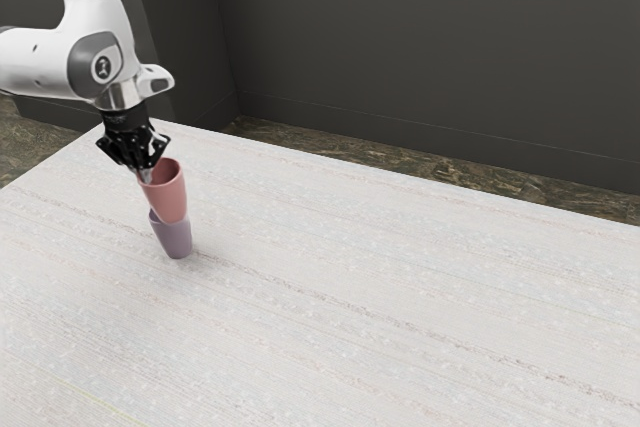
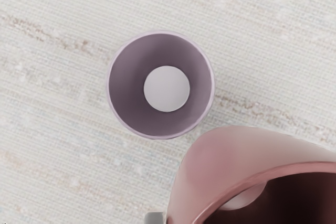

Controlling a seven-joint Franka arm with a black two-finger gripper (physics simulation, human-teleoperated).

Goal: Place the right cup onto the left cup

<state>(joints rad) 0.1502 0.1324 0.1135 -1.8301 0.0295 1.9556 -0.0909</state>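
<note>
Gripper [image 1: 146, 175] is closed on the pink cup [image 1: 168, 197], w/ its tips at the cup's rim, holding it up over the table [image 1: 330, 287], mouth up. Purple cup [image 1: 174, 238] stands upright on the table, lower than the pink one; in ext view the pink cup's base overlaps its top edge. Wrist view looks down into the purple cup, mouth uncovered, pink cup's wall just off to one side, i.e. not nested yet
</note>
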